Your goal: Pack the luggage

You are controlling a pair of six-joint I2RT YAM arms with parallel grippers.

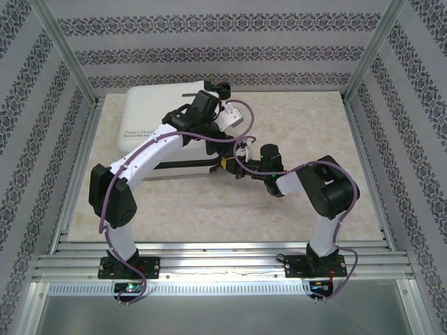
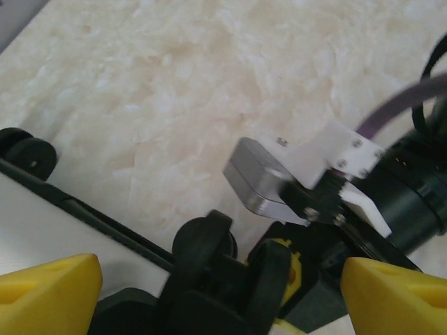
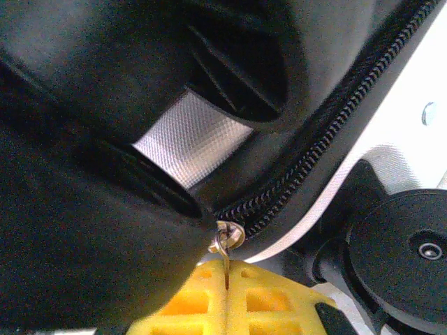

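The white luggage (image 1: 155, 112) lies at the back left of the table, partly under my left arm. In the right wrist view my right gripper (image 3: 227, 287) is shut on the small metal zipper pull (image 3: 226, 241), at the end of the black zipper (image 3: 328, 139) that runs along the white shell edge. A black caster wheel (image 3: 413, 252) sits just to the right. In the left wrist view my left gripper (image 2: 223, 296) is open, its yellow fingertips (image 2: 49, 293) wide apart. It hovers over a corner wheel (image 2: 204, 244) of the luggage (image 2: 42, 223) without touching it.
The right arm's silver wrist camera (image 2: 262, 181) and purple cable (image 2: 401, 105) crowd in close ahead of the left gripper. A second caster wheel (image 2: 24, 150) juts from the luggage's edge above the beige marbled tabletop (image 2: 174, 91). Patterned walls and metal posts (image 1: 66, 66) enclose the table.
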